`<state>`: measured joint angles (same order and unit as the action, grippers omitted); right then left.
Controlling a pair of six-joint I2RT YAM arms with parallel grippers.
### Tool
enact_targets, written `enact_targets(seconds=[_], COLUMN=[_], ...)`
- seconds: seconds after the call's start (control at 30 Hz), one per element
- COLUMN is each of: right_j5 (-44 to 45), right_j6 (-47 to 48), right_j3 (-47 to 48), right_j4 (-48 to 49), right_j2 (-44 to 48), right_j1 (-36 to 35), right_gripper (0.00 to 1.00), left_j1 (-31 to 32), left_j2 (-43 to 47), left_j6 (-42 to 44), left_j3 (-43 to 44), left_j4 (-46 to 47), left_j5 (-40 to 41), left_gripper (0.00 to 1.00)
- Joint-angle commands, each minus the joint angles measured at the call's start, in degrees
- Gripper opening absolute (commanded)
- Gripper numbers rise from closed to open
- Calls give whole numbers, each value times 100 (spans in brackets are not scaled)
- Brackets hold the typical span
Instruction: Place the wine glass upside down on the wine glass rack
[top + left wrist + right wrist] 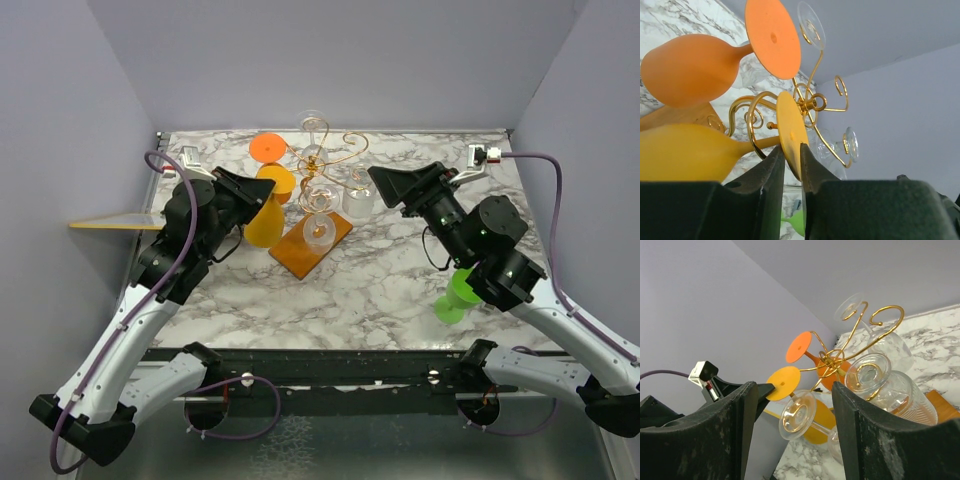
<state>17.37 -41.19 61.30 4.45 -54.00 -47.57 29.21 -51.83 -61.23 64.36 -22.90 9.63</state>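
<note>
Gold-wire curls of the wine glass rack [810, 104] rise from its orange-brown wooden base [298, 258] at the middle of a marble table [330, 310], already crowded with glasses hanging bowl-down. The left gripper [792, 156] reaches in from the rack's left, its jaws drawn narrow on either side of the flat foot of the yellow wine glass [685, 150]. Whether the fingers [771, 172] press the foot or merely flank it cannot be told.

The yellow glass hangs upside down on the rack's left side, its stem threaded through a gold curl and its bowl just beside the wooden base. On its far side hangs an orange wine glass [268, 148], also inverted, its foot near the yellow one's. Clear glasses [318, 228] fill the arms at the front, right and back, one bowl low over the base.

The right gripper [795, 387] points at the rack from the right with its jaws spread wide and nothing held; the clear glasses hang between it and the yellow one. A lime-green glass [455, 293] sits on the table beneath the right arm, well apart from the rack. A thin yellow board [105, 222] juts from the left wall beside the left arm.
</note>
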Motion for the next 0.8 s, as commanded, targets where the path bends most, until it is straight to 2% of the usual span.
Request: enact_targets(seconds=[0.0, 0.13, 0.33, 0.57, 0.77], right_j5=[248, 262, 449, 772, 1237], right_j6=[-65, -56, -25, 121, 569], right_j3=[-75, -24, 9, 24, 71], right_j4=[-114, -214, -433, -807, -1564], right_j2=[59, 46, 55, 183, 401], right_j1=[-10, -15, -7, -15, -13], right_gripper=[65, 65, 65, 65, 66], left_j1=[-38, -52, -64, -65, -65], left_j2=[74, 118, 183, 175, 385], left_j6=[68, 76, 337, 643, 867], left_j3=[-89, -86, 81, 263, 483], left_j4=[9, -34, -194, -426, -1077], left_j5=[-124, -134, -281, -510, 138], left_gripper=[24, 38, 68, 82, 90])
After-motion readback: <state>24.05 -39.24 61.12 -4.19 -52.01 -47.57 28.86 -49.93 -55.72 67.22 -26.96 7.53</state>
